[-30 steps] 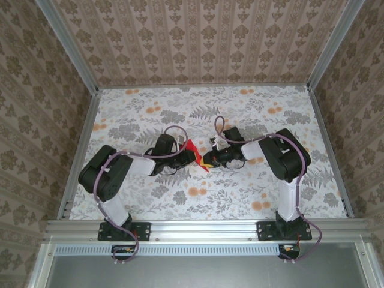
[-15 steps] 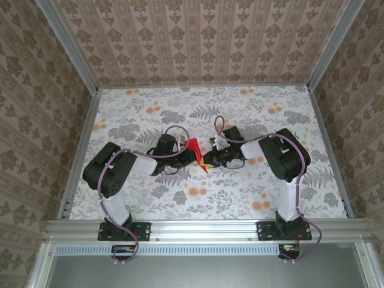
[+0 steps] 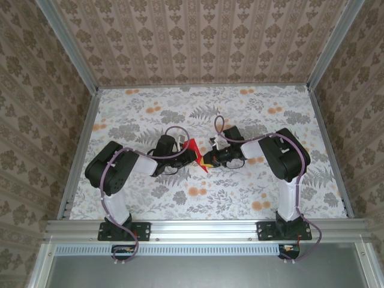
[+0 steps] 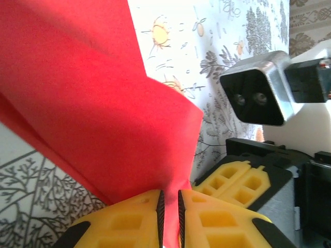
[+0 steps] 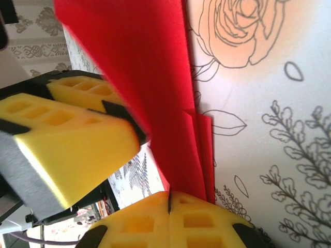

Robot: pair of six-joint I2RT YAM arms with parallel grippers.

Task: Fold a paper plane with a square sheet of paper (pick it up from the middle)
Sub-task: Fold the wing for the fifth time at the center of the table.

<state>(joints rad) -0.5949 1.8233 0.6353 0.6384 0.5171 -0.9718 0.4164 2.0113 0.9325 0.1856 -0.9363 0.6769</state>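
Note:
The square sheet of paper [image 3: 195,145] is bright red and folded into a narrow, layered shape, held up above the table's middle between both grippers. Whether it has a paper plane's form I cannot tell. My left gripper [image 3: 192,156] is closing on it: in the left wrist view the red paper [image 4: 93,103] runs down through the thin slit between the yellow fingers of my left gripper [image 4: 168,201]. My right gripper [image 3: 207,160] is shut on the paper's layered edge [image 5: 176,129], which comes out of the closed seam of my right gripper [image 5: 169,199].
The table [image 3: 270,114] has a floral cloth and is walled on three sides by patterned panels with metal rails [image 3: 81,144]. The two grippers nearly touch: the right one's fingers [image 4: 235,178] and camera [image 4: 256,95] sit close by the left.
The left arm's elbow has shifted slightly right and its grip has tightened a little. The paper edged a bit right. The right arm has stayed put.

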